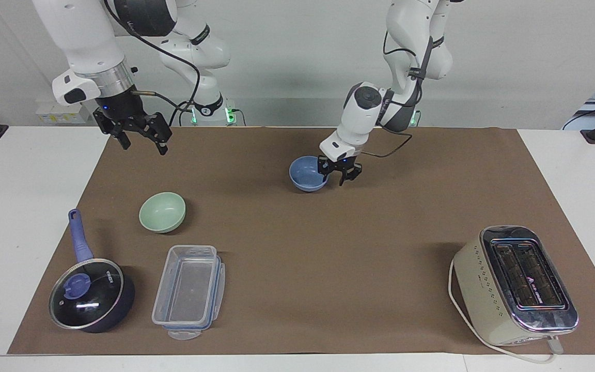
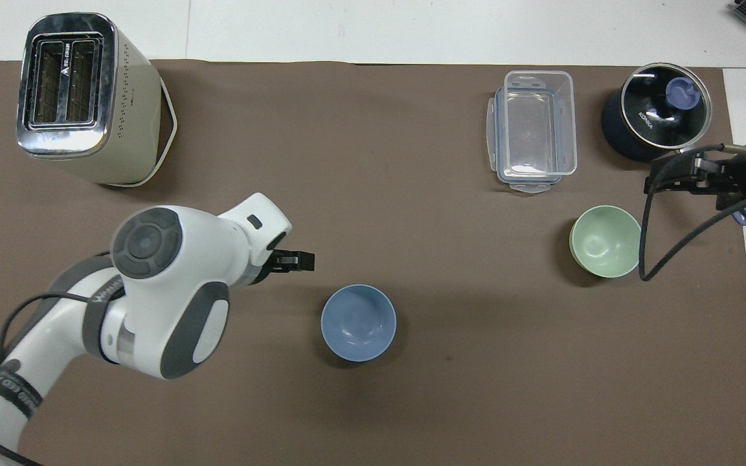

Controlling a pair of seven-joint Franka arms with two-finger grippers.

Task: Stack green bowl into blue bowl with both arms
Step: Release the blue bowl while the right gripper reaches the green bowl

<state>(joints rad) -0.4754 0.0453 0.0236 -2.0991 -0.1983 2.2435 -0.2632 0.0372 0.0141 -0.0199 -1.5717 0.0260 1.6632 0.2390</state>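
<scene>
— Which way are the bowls sitting?

— Both are sitting upright, mouths facing up; being round, they are showing no long axis. The blue bowl (image 1: 308, 173) is resting on the brown mat (image 1: 380, 248) near the middle of the table, toward my end. The green bowl (image 1: 162, 212) is lying toward my right arm's end, farther from me than the blue one, and well apart from it.

— And your jaws?

— My left gripper (image 1: 340, 172) is hanging just beside the blue bowl, on the side toward my left arm's end, low over the mat. Its fingers are standing spread wide and holding nothing; the bowl is sitting free, and whether a fingertip is brushing its rim I cannot tell. My right gripper (image 1: 137, 135) is waiting in the air over the mat's edge at my right arm's end, fingers also spread, gripping nothing.

— What is crowding the green bowl?

— A clear box (image 1: 189, 289) is lying just farther from me than it, and a lidded pan (image 1: 91, 294) is sitting beside that box with its handle running alongside the bowl, close but apart. The side of the bowl nearer me is showing bare mat.

— And around the blue one?

— Open mat is lying all round it. The toaster (image 1: 517, 284) is standing well apart, at the mat's corner toward my left arm's end.
</scene>
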